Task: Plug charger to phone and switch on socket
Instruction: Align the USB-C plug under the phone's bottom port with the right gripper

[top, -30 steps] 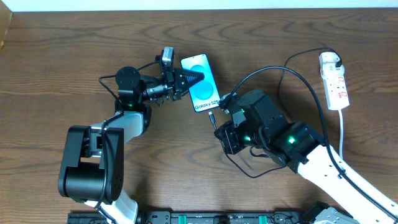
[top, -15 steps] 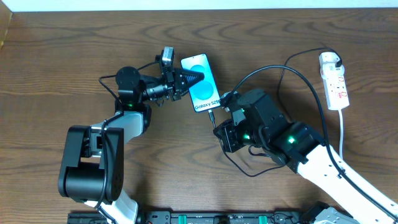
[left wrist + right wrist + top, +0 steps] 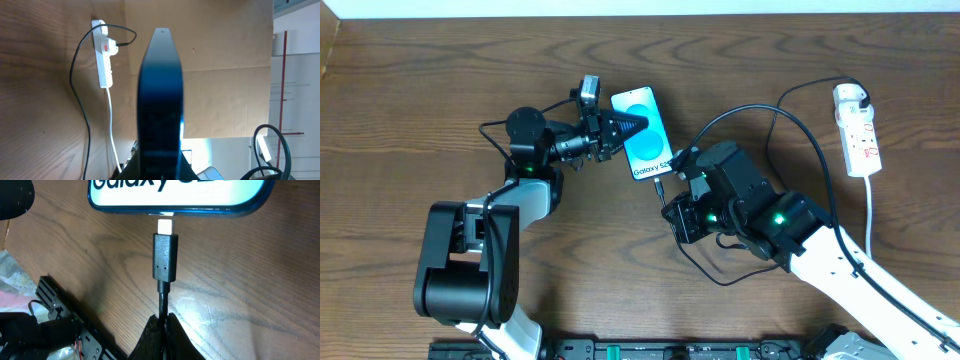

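Now charger (image 3: pixel 164 262) points toward phone (image 3: pixel 175 197); right fingers (image 3: pixel 150 337) pinch charger, left fingers (image 3: pixel 620 126) phone.

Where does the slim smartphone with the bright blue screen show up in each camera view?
Overhead: the slim blue-screened smartphone lies upper centre, with the left gripper on its left edge.
Left wrist: the smartphone is seen edge-on, a dark blue upright strip at centre.
Right wrist: only the smartphone bottom edge with "Galaxy" lettering shows, along the top.
Shared landmark: the brown wooden table; the black charger tip at that edge links overhead and right wrist.
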{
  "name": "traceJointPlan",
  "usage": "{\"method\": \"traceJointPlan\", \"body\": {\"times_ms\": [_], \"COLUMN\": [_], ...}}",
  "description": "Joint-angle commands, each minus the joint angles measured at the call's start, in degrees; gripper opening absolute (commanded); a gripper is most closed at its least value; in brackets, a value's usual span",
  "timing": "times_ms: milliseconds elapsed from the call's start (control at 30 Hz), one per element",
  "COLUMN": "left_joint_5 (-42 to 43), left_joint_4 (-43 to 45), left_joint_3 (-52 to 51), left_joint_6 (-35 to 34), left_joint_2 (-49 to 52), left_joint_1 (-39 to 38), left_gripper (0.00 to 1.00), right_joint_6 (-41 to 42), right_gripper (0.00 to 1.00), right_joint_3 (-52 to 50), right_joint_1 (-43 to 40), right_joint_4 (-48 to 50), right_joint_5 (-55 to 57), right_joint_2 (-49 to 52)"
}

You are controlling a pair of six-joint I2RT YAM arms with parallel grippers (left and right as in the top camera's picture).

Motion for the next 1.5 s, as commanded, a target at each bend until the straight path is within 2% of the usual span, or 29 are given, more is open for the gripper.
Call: {"method": "traceJointPlan", "body": {"times_ms": [0,1033,1467], "left_joint_5": [1.0,2.5,2.4], "left_joint_4": [0.8,0.8,0.8], "left_joint_3": [1.0,1.0,1.0], "left_joint_6": [2.4,5.7,5.7], "left_joint_2": [-0.4,-0.4,-0.4], "left_joint_1": [0.2,0.2,0.2], "left_gripper": [0.07,0.07,0.08], "right_joint_6": [0.7,0.7,0.7], "right_gripper": [0.01,0.01,0.01], "right_joint_3": [-0.2,-0.2,-0.2], "right_joint_1": [0.3,0.3,0.4], "right_joint_4": [0.2,1.4,-3.0], "right_joint_5": [-0.3,0.1,-0.6], "right_joint_2": [-0.2,-0.2,-0.2]}}
